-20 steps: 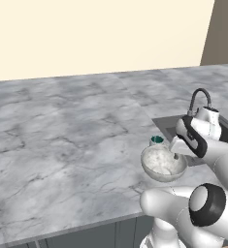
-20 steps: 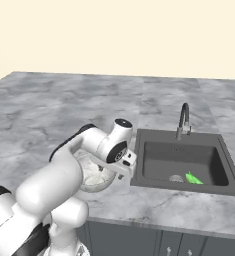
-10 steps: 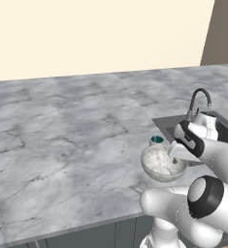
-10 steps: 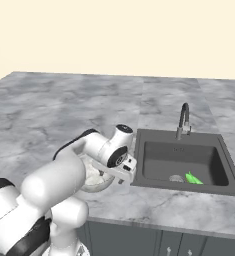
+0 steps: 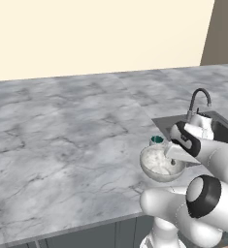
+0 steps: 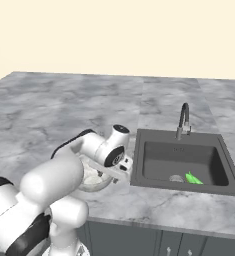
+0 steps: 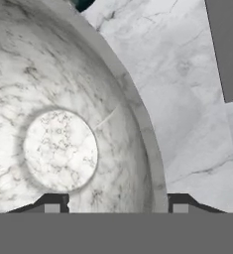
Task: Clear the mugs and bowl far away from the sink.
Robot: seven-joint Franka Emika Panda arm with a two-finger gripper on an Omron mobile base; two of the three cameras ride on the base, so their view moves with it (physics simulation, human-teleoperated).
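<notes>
Hand view: bowl (image 7: 58,124) upright, mouth-up.

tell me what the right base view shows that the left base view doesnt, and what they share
Right base view alone: the inside of the sink with a small green thing on its floor near the drain. Left base view alone: the teal inside of a mug just behind the bowl, and the bowl's marbled inside. Both: the bowl on the grey marbled counter beside the sink, the curved faucet, and the arm reaching down over the bowl.
</notes>
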